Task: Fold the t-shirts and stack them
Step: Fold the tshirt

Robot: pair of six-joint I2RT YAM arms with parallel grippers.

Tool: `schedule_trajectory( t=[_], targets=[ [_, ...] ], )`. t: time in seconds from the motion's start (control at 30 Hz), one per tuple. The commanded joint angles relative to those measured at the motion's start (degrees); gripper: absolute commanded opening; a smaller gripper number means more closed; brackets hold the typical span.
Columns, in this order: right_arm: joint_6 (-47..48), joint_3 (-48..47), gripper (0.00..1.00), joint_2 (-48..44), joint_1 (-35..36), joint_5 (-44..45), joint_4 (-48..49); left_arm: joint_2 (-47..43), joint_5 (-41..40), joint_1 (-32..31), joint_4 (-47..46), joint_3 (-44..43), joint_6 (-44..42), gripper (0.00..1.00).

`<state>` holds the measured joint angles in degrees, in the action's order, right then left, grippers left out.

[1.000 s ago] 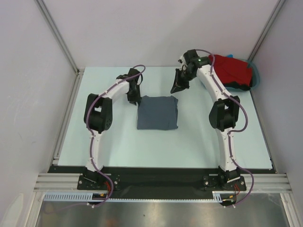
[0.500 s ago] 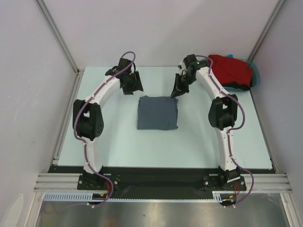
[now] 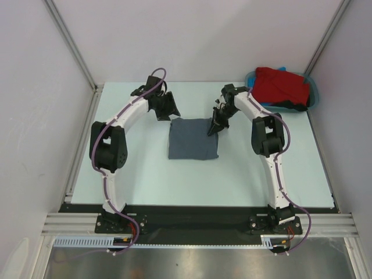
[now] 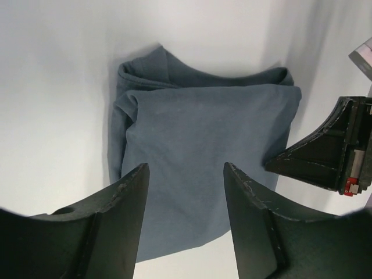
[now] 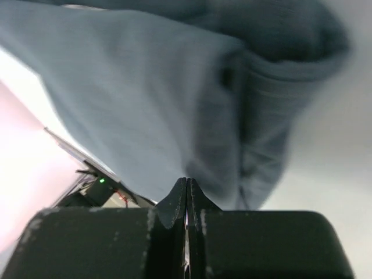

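T-shirt (image 3: 193, 139), grey, folded, lies between spread left end effector (image 3: 170, 110) and closed right end effector (image 3: 213, 129).

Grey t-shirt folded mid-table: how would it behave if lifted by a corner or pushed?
The grey t-shirt looks floppy: loose stacked layers show at its edges, so lifted by one corner it would probably drape and unfold. Pushed, it would likely bunch rather than slide. Lying flat, it shouldn't roll.

Spreading the left end effector (image 3: 170, 111), swinging it behind the grey t-shirt (image 3: 193, 140); dropping the pinched-closed right end effector (image 3: 213, 129) to its far-right edge.
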<state>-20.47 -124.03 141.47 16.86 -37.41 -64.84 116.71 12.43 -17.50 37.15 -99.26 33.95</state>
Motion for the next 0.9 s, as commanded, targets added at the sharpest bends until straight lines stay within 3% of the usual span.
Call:
schedule_trajectory(
  t=[0.0,0.1,0.27,0.3,0.37,0.43,0.47,0.6,0.63,0.7,0.73,0.87],
  targets=[
    [0.69,0.10,0.00,-0.84,-0.51,6.19,-3.01,-3.50,2.17,0.01,-1.99,1.88,1.47,0.60],
    [0.61,-0.07,0.00,-1.89,-0.69,12.95,-4.33,-5.07,0.06,0.01,-1.38,3.11,0.68,0.73],
    [-0.18,-4.55,0.00,-3.74,-0.78,27.46,-8.81,-8.15,-3.63,-0.08,0.38,4.78,0.84,0.71],
    [-0.10,-5.60,0.00,-4.79,-0.69,28.69,-8.73,-9.12,-3.98,-0.26,0.12,6.26,1.20,0.79],
    [0.16,-5.09,0.14,-9.61,-0.17,31.34,-6.63,-12.89,-6.52,-1.30,0.12,8.02,2.34,0.99],
    [0.08,-5.60,0.36,-12.87,1.24,33.70,-5.13,-17.45,-6.63,-2.27,-1.28,11.27,3.39,1.00],
    [-0.27,-6.22,0.38,-15.06,1.68,33.80,-5.30,-18.96,-6.62,-3.32,-1.90,13.37,4.70,1.00],
    [-2.46,-6.32,0.66,-20.17,2.91,31.09,-3.90,-24.15,-5.49,-5.53,-1.91,14.45,5.95,1.00],
    [-2.99,-5.62,0.77,-20.96,3.26,28.90,-3.20,-25.03,-4.70,-5.70,-1.99,14.62,6.03,1.00],
    [-3.00,-5.09,0.84,-22.37,3.79,26.87,-2.93,-27.75,-2.60,-6.14,-3.30,16.29,7.09,1.00],
    [-2.30,-5.00,0.96,-22.55,5.18,26.60,-3.19,-28.63,-2.41,-6.32,-4.00,16.90,7.00,1.00],
    [0.95,-9.82,1.00,-22.11,8.44,29.41,-5.65,-32.76,-1.26,-7.37,-7.51,19.53,5.87,1.00]
  ],
)
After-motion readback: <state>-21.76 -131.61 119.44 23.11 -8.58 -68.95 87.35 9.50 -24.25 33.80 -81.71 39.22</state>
